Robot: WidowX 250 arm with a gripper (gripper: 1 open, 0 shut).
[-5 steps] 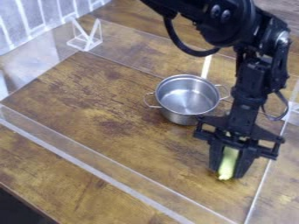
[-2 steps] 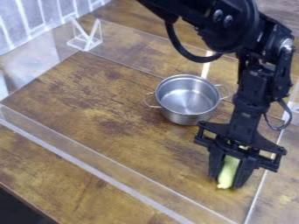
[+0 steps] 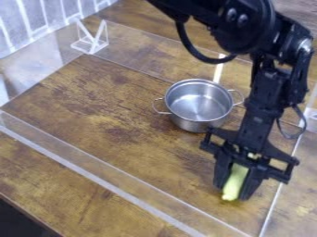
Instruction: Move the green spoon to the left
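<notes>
The green spoon (image 3: 234, 184) shows as a yellow-green handle standing steeply between the fingers of my gripper (image 3: 239, 176), near the table's front right. The black gripper points down and is shut on the spoon's handle. The spoon's silver bowl is hidden. The lower tip of the handle is close to the wooden table (image 3: 99, 102); I cannot tell whether it touches. The steel pot (image 3: 198, 102) stands behind and to the left of the gripper, apart from it.
A clear acrylic rim (image 3: 111, 185) runs along the front and right edges of the table. A small clear stand (image 3: 89, 37) sits at the back left. White rails (image 3: 31, 23) line the far left corner.
The gripper with the spoon has shifted slightly toward the front of the table and to the left, and rolled a little. The pot has not moved.
</notes>
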